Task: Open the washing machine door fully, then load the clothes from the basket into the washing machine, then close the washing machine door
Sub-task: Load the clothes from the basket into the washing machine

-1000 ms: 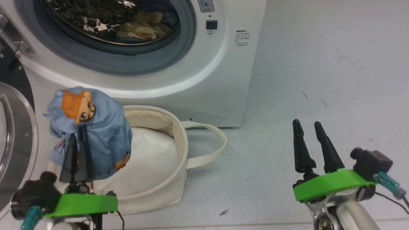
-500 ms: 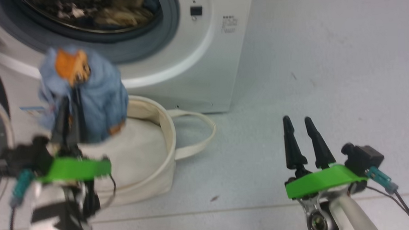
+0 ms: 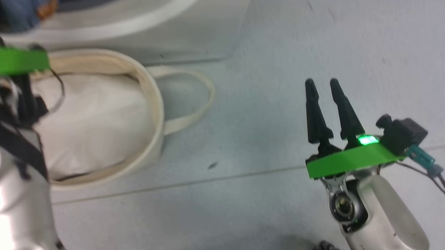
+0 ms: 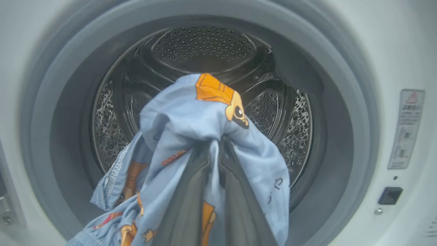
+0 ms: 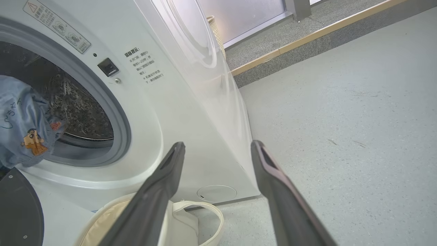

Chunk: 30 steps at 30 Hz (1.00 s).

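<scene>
Loading's under way: the left pincer [image 4: 215, 145] is pinching the light-blue bear garment [image 4: 184, 112] and holds it right at the mouth of the washing machine [image 4: 385, 41], just short of the steel drum [image 4: 205, 44]. Next, I'd say, push well inside the washer and let go. The right pincer [image 3: 321, 83] hangs spread and empty off the washer's right corner. The basket [image 3: 153, 105] sits at its foot, holding the white pad [image 3: 96, 122]. A second ago that garment hung low over the basket, and the head camera has dipped since.
</scene>
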Tool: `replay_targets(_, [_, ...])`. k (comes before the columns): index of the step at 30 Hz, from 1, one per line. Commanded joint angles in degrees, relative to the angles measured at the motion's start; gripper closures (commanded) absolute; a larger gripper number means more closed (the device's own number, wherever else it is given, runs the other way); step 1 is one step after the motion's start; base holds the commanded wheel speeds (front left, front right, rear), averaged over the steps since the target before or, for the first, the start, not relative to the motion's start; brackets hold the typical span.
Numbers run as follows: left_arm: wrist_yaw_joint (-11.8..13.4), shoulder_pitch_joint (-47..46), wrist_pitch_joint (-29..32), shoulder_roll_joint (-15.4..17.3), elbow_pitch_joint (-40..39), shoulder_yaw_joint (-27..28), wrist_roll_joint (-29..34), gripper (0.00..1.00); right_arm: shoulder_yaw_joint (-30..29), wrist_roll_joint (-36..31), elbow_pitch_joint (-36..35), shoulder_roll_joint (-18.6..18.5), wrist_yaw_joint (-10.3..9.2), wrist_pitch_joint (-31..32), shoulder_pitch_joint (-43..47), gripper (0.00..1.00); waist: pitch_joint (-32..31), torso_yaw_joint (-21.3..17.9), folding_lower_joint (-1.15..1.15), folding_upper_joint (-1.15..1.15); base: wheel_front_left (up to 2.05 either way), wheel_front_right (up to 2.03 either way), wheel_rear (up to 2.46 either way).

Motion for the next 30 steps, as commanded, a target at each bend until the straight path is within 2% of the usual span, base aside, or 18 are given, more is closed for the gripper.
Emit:
replay_targets(1, [-0.49, -2.34, -0.26, 3.32, -0.53, 1.42, 0.09, 1.00, 1.59, 0.45, -2.09, 0.16, 0.01, -0.70, -0.91, 0.00, 5.26, -2.91, -0.02, 0.00, 0.00, 0.00, 0.00])
replay_targets(7, [-1.21, -13.12, -0.26, 7.30, 5.59, 1.16, 1.33, 1.00, 2.86, 3.47, -3.72, 0.16, 0.01, -0.70, -2.44, 0.00, 10.80, -5.91, -0.02, 0.00, 0.00, 0.00, 0.00])
replay_targets(13, [-1.27, -21.67, -0.26, 10.77, 10.10, 1.47, 2.08, 1.00, 5.00, 1.89, -3.65, 0.16, 0.01, -0.70, -2.74, 0.00, 13.73, -8.87, -0.02, 0.00, 0.00, 0.00, 0.00])
replay_targets(17, [-1.18, -27.37, -0.26, 14.03, 13.35, 1.17, 3.25, 1.00, 4.51, 1.96, -5.96, 0.16, 0.01, -0.70, -3.05, 0.00, 15.93, -10.90, -0.02, 0.00, 0.00, 0.00, 0.00])
replay_targets(21, [-0.55, -30.20, -0.26, 15.57, 14.82, 0.50, 4.32, 1.00, 4.32, 2.11, -6.66, 0.16, 0.01, -0.70, -2.91, 0.00, 17.00, -11.68, -0.02, 0.00, 0.00, 0.00, 0.00])
replay_targets(23, [0.56, -31.68, -0.26, 16.19, 16.33, -0.43, 5.28, 0.00, 3.76, 1.60, -6.43, 0.16, 0.01, -0.70, -2.76, 0.00, 17.53, -11.78, -0.02, 0.00, 0.00, 0.00, 0.00])
replay_targets(30, [1.21, -28.73, -0.26, 14.92, 15.14, -1.27, 4.44, 0.00, 3.18, 1.29, -6.37, 0.16, 0.01, -0.70, -3.23, 0.00, 15.96, -10.29, -0.02, 0.00, 0.00, 0.00, 0.00])
